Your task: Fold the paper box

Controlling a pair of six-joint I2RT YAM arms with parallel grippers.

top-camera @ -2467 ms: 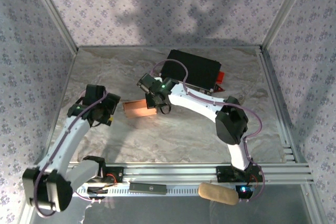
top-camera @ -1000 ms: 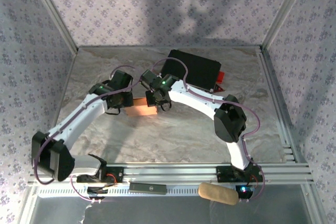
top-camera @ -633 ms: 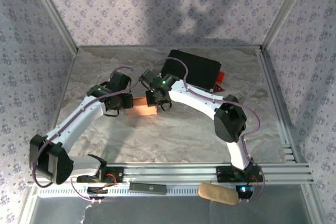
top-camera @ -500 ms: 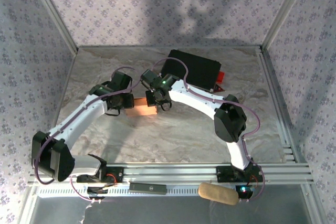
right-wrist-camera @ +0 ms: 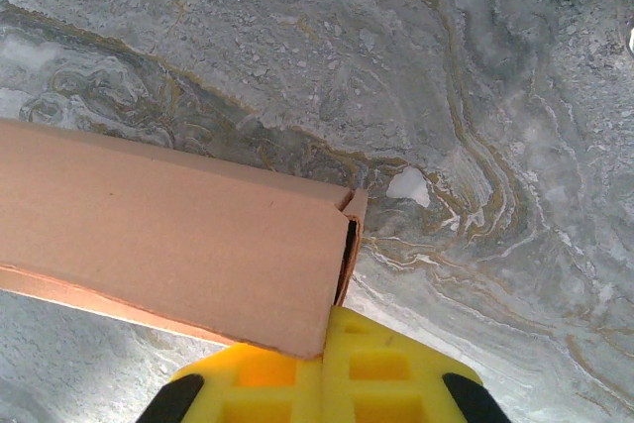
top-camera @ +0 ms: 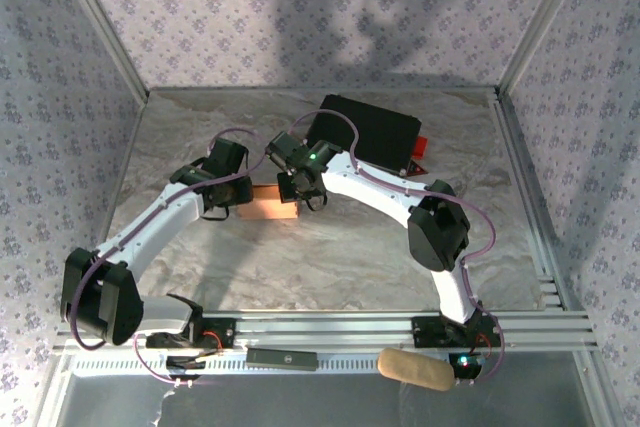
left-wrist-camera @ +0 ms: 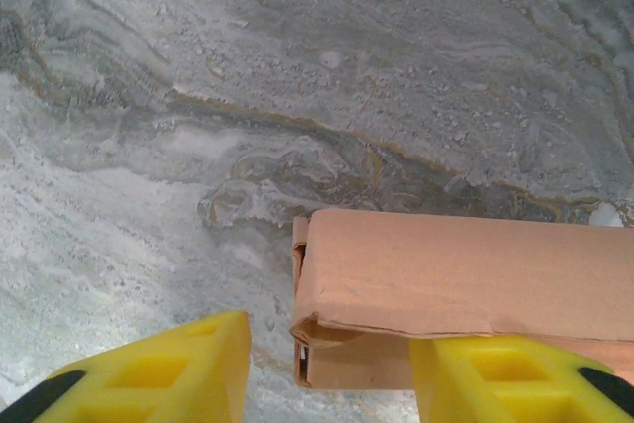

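The paper box [left-wrist-camera: 466,264] lies formed on the desk [left-wrist-camera: 297,66], one gaping end inside the spread left gripper [left-wrist-camera: 332,344], its other end at the right gripper [right-wrist-camera: 327,349], which is shut; tucking ends likely remains.

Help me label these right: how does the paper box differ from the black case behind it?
Colour: the paper box is salmon-pink cardboard, while the black case is black.
Size: in the top view the paper box looks much smaller than the black case.
Place: the paper box lies nearer the front, and the black case sits farther back.
Both are rectangular.
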